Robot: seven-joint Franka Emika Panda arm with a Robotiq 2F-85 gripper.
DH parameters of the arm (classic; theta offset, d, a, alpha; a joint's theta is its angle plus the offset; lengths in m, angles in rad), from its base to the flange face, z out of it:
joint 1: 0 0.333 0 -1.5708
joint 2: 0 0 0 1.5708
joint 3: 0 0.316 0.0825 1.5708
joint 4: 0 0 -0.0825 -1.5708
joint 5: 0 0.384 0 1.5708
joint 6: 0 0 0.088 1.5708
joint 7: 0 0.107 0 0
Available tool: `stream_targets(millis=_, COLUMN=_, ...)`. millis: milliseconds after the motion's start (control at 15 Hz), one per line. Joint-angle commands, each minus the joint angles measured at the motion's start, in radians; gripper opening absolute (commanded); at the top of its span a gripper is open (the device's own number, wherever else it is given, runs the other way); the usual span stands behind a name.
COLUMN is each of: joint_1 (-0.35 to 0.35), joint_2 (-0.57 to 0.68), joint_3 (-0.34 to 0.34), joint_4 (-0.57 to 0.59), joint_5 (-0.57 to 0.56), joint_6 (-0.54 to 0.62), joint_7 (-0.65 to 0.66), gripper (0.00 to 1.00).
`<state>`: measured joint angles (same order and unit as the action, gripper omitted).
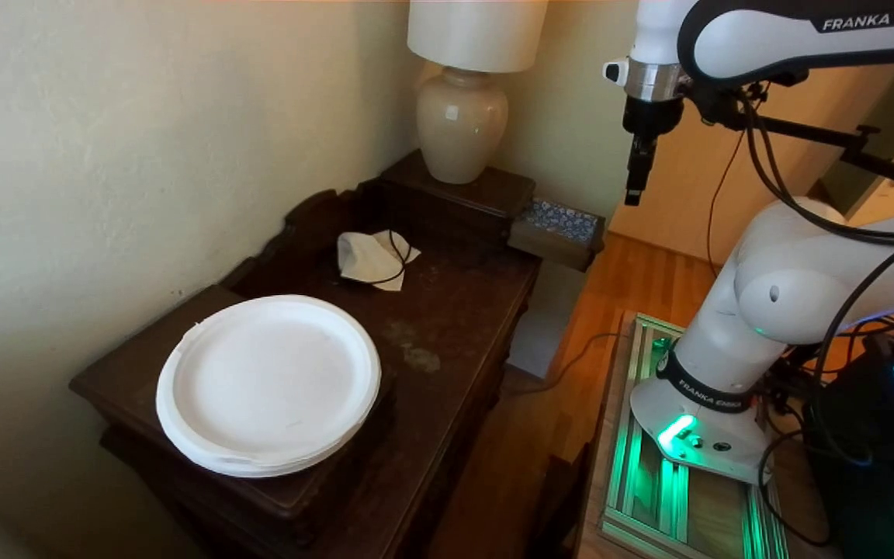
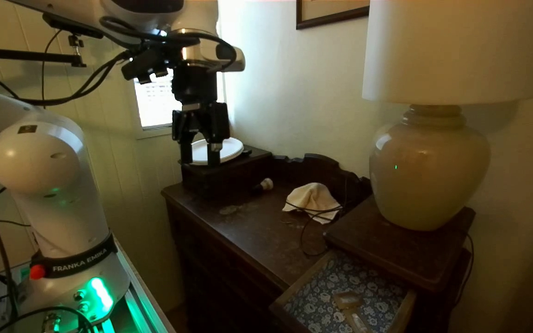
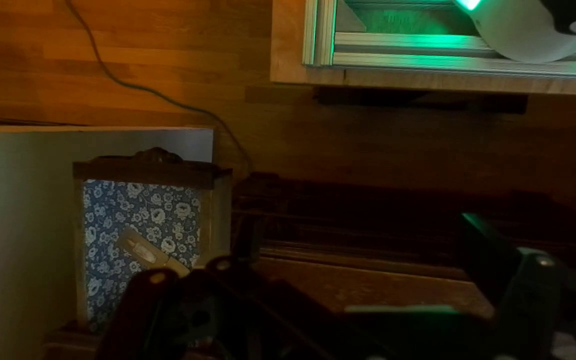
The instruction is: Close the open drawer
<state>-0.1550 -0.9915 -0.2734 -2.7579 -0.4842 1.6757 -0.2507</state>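
Note:
The drawer is a small wooden box lined with blue flowered paper. It stands pulled out from the raised end of the dark dresser, under the lamp, in both exterior views [image 1: 548,245] [image 2: 310,300]. Its carved front edge and lining also show at the left in the wrist view [image 3: 143,215]. A small tan item [image 2: 349,299] lies inside it. My gripper [image 2: 200,158] hangs fingers down in the air, higher than the drawer and apart from it. Its two fingers are spread with nothing between them. It also shows edge-on in an exterior view [image 1: 633,196] and dark in the wrist view [image 3: 363,245].
The dark dresser [image 1: 462,310] bears a pale cloth with a black cord [image 1: 375,260]. A large lamp [image 1: 462,128] stands above the drawer. White plates [image 1: 268,380] sit on the opposite raised end. The robot's base frame [image 3: 408,55] stands across a floor gap.

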Motion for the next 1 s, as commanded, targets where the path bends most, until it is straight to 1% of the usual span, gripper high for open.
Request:
stream_targets(millis=0, joint_1=-0.029, joint_2=0.07, joint_3=-0.032, joint_4=0.017, joint_5=-0.023, joint_6=0.068, joint_7=0.031, gripper=1.0)
stream_targets(millis=133, joint_1=-0.051, joint_2=0.122, joint_3=-0.083, joint_4=0.001, joint_5=-0.028, joint_6=0.123, joint_7=0.016, gripper=1.0)
stream_targets(millis=267, joint_1=-0.068, joint_2=0.189, joint_3=-0.149, joint_4=-0.003, joint_5=-0.009, joint_6=0.168, joint_7=-0.022, gripper=1.0)
stream_targets(millis=467, joint_1=-0.105, joint_2=0.293, joint_3=-0.213, joint_4=-0.008, joint_5=-0.001, joint_6=0.222, joint_7=-0.06, gripper=1.0)
stream_targets(millis=533, joint_1=-0.078, joint_2=0.314, joint_3=-0.268, joint_4=-0.008, joint_5=-0.032, joint_6=0.227, joint_7=-0.045, gripper=1.0)
stream_targets(millis=667, joint_1=-0.089, joint_2=0.376, joint_3=-0.317, joint_4=-0.009, joint_5=-0.047, joint_6=0.252, joint_7=-0.052, gripper=1.0)
stream_targets(millis=733, joint_1=-0.091, joint_2=0.41, joint_3=-0.347, joint_4=-0.009, joint_5=-0.064, joint_6=0.272, joint_7=-0.058, gripper=0.75)
stream_targets(millis=800, joint_1=-0.088, joint_2=0.443, joint_3=-0.373, joint_4=-0.009, joint_5=-0.085, joint_6=0.299, joint_7=-0.061, gripper=0.74)
stream_targets(millis=933, joint_1=-0.084, joint_2=0.498, joint_3=-0.422, joint_4=-0.009, joint_5=-0.136, joint_6=0.39, joint_7=-0.044, gripper=0.59)
